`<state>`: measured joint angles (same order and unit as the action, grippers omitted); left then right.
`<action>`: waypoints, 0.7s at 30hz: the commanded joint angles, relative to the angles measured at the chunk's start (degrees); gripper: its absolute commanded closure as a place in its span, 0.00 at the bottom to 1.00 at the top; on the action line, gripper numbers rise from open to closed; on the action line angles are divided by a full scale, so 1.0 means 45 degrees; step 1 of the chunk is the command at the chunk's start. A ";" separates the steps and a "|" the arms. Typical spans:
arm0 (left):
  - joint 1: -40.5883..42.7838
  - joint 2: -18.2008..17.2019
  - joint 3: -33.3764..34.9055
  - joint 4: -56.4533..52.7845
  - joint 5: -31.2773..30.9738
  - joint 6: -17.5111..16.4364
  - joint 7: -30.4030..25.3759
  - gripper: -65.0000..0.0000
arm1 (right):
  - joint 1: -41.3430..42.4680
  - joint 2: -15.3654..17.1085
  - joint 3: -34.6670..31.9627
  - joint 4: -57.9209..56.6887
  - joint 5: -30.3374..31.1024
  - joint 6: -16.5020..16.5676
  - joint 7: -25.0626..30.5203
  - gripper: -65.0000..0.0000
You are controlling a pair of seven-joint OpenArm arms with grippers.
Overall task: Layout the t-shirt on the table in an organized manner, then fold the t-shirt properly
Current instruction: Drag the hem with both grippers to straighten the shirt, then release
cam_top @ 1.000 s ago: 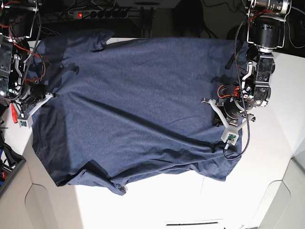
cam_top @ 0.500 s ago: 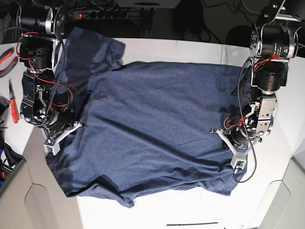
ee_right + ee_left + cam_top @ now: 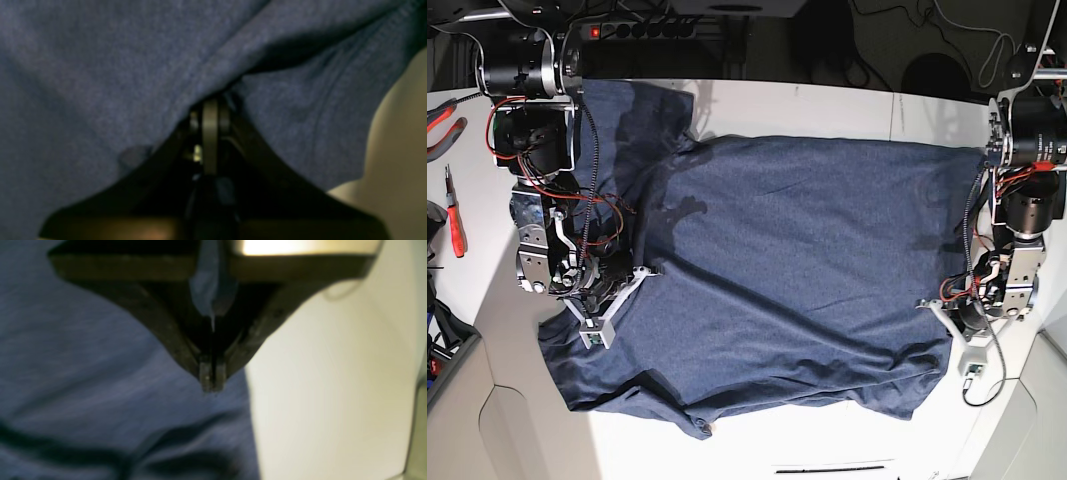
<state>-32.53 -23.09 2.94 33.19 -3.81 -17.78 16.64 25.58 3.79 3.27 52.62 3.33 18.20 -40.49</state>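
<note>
The dark navy t-shirt (image 3: 797, 260) lies spread across the white table (image 3: 807, 100), plain side up, with a sleeve bunched at the back left and creases along the front hem. My right gripper (image 3: 612, 310) is at the shirt's left side, shut with the t-shirt (image 3: 100, 83) draped over its tips (image 3: 210, 110). My left gripper (image 3: 952, 330) is at the shirt's right edge. In the left wrist view its jaws (image 3: 211, 380) are closed, with the t-shirt (image 3: 83, 373) lying beneath them beside bare table (image 3: 333, 373).
Red-handled tools (image 3: 452, 215) lie at the left off the table's side. A power strip (image 3: 637, 30) and cables sit behind the back edge. A thin dark seam line (image 3: 827, 468) runs near the front edge. The table's right corner is close to my left arm.
Both arms have moved toward the view's right and toward the front, dragging the shirt with them. The shirt now lies flatter and more spread out.
</note>
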 commanded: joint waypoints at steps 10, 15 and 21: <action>-0.0291 -0.1472 -0.1069 0.0282 -0.6766 -0.4938 0.1545 1.00 | -0.0199 0.0282 0.0578 0.5455 0.0112 -0.0005 -0.0942 1.00; 0.1088 -0.1399 -0.2361 0.0491 -1.0792 -0.4938 0.3798 1.00 | -0.0816 0.0845 0.0894 0.6504 0.0063 -0.0087 -0.2118 1.00; 0.3123 -0.0903 -0.2584 0.1715 -0.9112 -0.4938 0.3789 1.00 | -0.2380 0.1700 0.1190 0.6193 0.0024 -0.0121 -0.1394 1.00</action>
<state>-16.91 -26.22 -8.43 39.92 -43.33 -39.20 34.61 13.43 10.76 8.27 79.64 3.20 17.80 -47.59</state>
